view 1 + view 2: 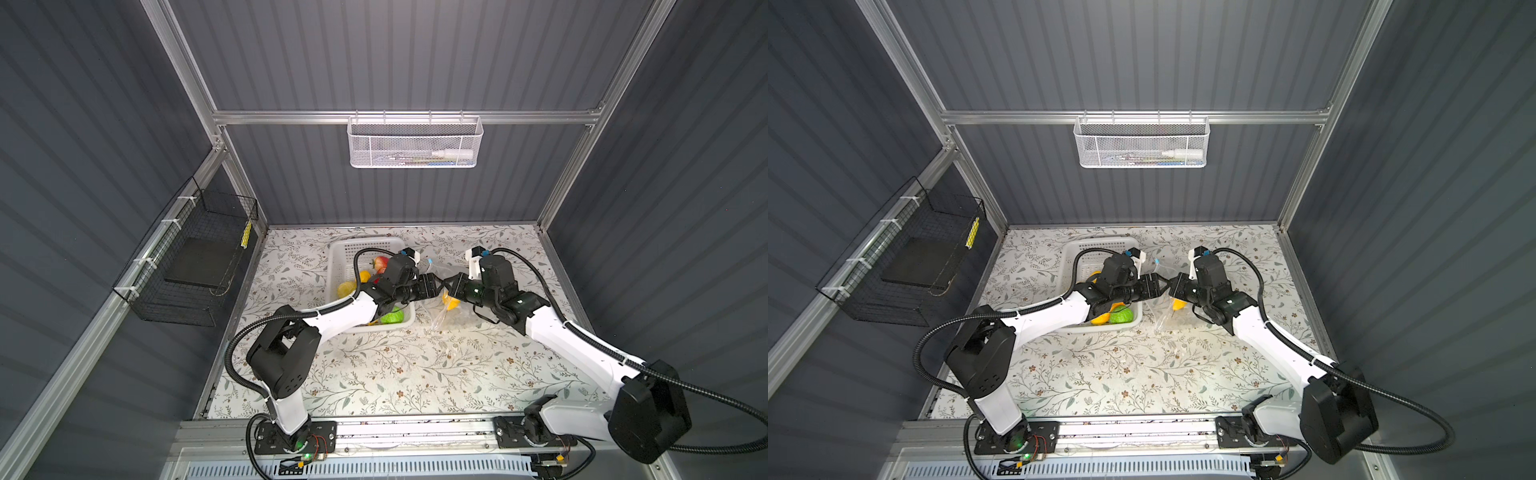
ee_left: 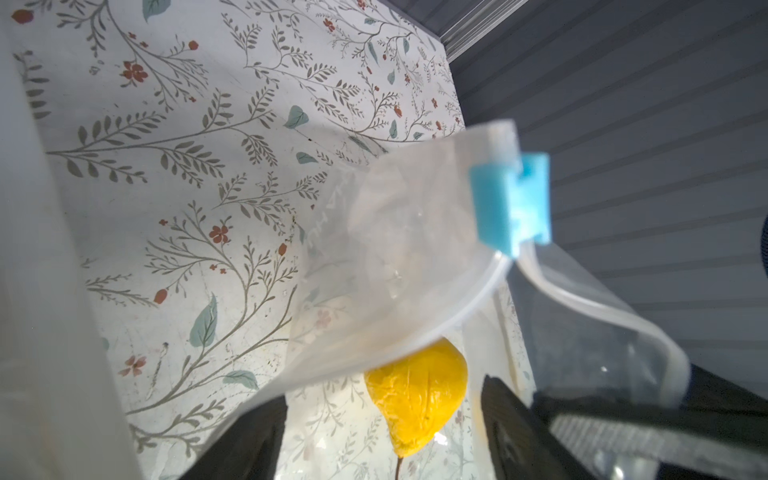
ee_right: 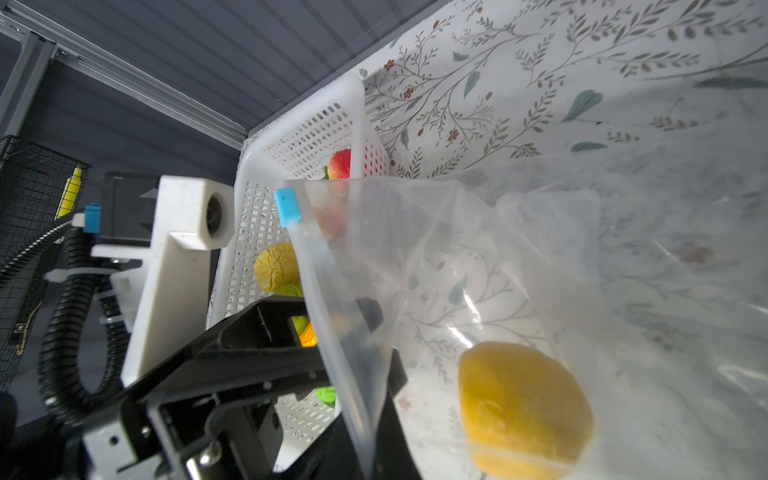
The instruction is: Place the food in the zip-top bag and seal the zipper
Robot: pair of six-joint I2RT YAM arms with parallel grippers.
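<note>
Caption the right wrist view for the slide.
Yellow fruit inside the open zip-top bag, white basket behind.

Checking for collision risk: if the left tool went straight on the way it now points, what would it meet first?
Probably the yellow pear inside the zip-top bag, straight ahead between the spread fingers of the left tool, though depth is unclear.

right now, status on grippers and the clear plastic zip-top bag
Left gripper open at mouth of clear plastic zip-top bag. Right gripper shut on its rim. One yellow pear inside, zipper open. Nothing blocking.
</note>
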